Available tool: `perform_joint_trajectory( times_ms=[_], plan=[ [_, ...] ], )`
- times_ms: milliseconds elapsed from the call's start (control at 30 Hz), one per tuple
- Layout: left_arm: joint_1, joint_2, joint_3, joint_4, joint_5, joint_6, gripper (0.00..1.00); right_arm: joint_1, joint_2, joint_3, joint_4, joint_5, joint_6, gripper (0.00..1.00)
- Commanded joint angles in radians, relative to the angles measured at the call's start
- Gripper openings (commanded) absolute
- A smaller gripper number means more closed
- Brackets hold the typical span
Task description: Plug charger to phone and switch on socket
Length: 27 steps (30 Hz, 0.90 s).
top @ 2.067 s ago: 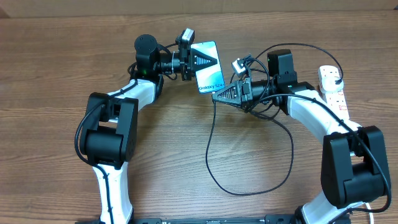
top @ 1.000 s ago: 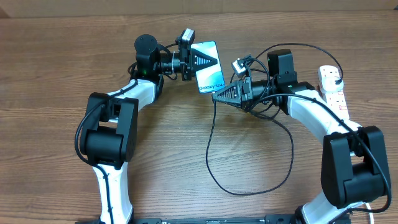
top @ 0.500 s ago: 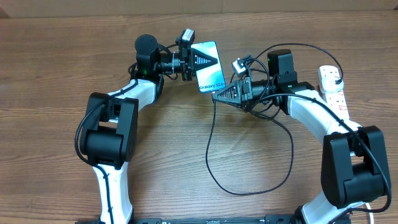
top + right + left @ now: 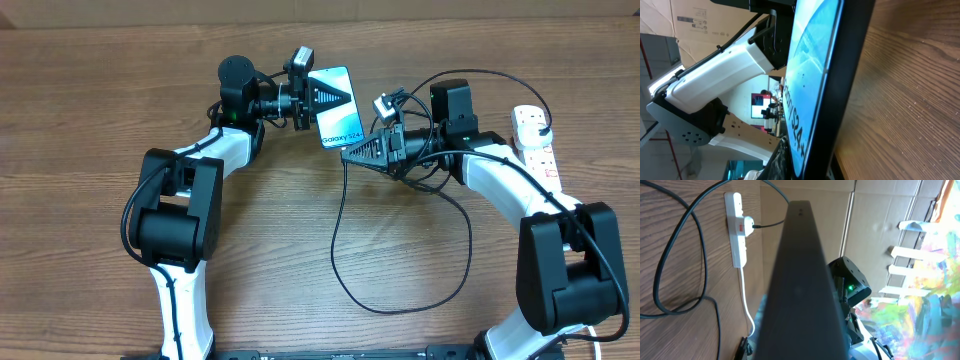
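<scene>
My left gripper (image 4: 325, 97) is shut on the phone (image 4: 341, 122) and holds it above the table, its blue-teal screen facing up. In the left wrist view the phone (image 4: 802, 280) shows as a dark slab filling the middle. My right gripper (image 4: 350, 153) is shut on the charger (image 4: 337, 230) at its connector end, right at the phone's lower edge. The connector tip itself is hidden. From there the black cable loops over the table to the plug in the socket (image 4: 537, 150) at the far right. The right wrist view has the phone (image 4: 807, 85) edge-on and very close.
The white socket (image 4: 736, 230) lies by the table's right edge with its thin white cord (image 4: 745, 300) trailing to the front. The charger's loop (image 4: 662, 265) spreads over the wood between both arms. Cardboard boxes stand beyond the table.
</scene>
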Motion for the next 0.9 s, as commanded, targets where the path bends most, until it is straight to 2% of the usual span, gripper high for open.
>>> perform_joint_trajectory(
  times_ms=[0,367,867],
  plan=[
    [-0.019,-0.011,0.01,0.008,0.008,0.037,0.04,-0.001,-0.019,0.018,0.004,-0.002,-0.004,0.04],
    [-0.017,-0.011,0.01,0.008,0.048,0.072,0.05,-0.003,-0.019,0.018,0.014,-0.021,-0.003,0.04],
    [-0.016,-0.011,0.01,0.009,0.027,0.011,0.05,-0.003,-0.019,0.018,0.0,0.018,-0.004,0.04]
  ],
)
